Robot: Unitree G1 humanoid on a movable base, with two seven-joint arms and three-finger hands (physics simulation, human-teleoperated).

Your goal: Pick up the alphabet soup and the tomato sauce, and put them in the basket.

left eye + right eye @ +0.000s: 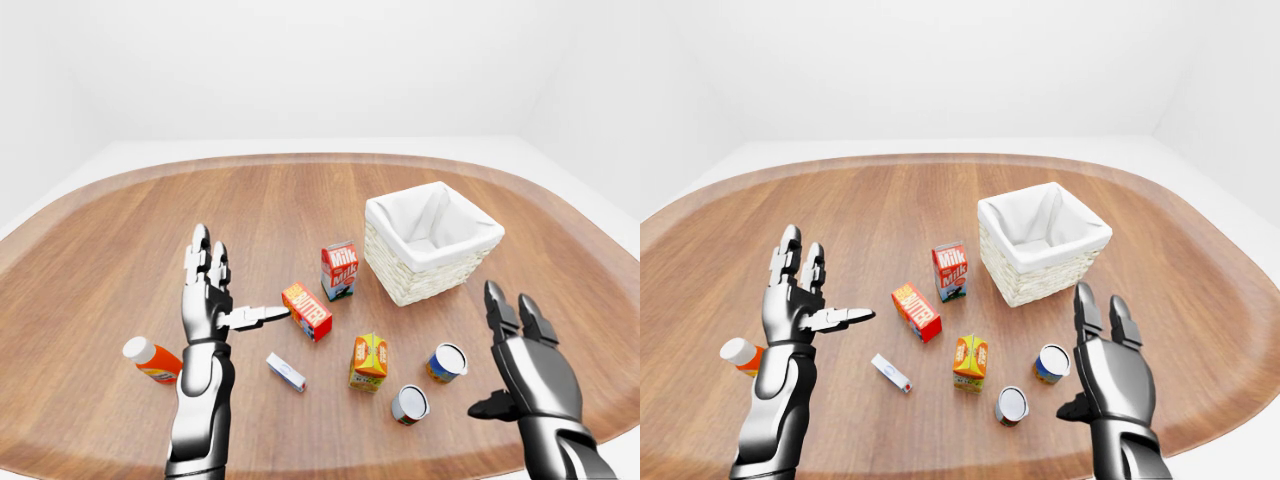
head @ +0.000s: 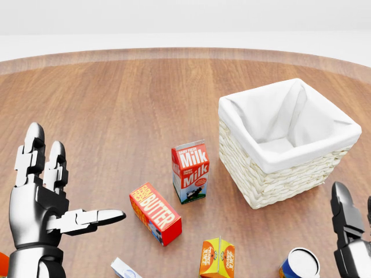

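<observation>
Wood table (image 1: 120,230) w/ white-lined basket (image 1: 433,243) upright, mouth up, nothing in it yet. Left hand (image 1: 208,293) & right hand (image 1: 528,362) both spread, holding nothing, raised (prob. poised to reach). Two cans (image 1: 447,361) (image 1: 410,404) lie near right hand; can't tell soup vs sauce.

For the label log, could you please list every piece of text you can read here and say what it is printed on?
"Milk", twice: milk carton.
"BUTTER": butter box.
Orange carton: print too small to read.
Two cans: labels unreadable.
Orange bottle and small white box: nothing legible.
Basket: no text.
</observation>
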